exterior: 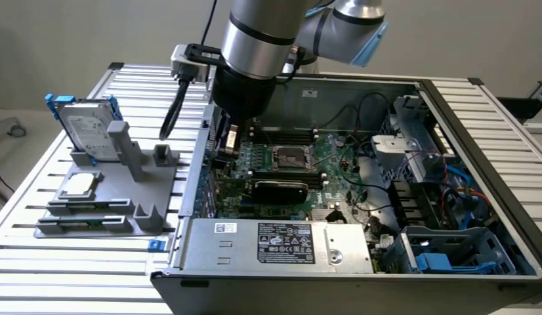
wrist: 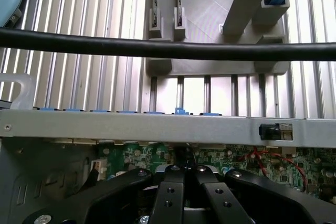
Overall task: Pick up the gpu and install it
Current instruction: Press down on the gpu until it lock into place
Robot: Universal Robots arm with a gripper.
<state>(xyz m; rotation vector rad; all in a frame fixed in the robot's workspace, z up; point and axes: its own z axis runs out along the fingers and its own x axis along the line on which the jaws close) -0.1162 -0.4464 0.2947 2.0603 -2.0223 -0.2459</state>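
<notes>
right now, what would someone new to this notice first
The big silver robot arm reaching down into the open computer case, over the green motherboard at its middle. At the case's front edge lies the power supply with its black label. On the exterior view's left, a grey holder on the slatted table carries a silver hard drive in a blue frame.

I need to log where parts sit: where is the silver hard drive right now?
In the exterior view, the silver hard drive stands upright in the grey holder on the slatted table, on the exterior view's left, outside the open computer case.
</notes>
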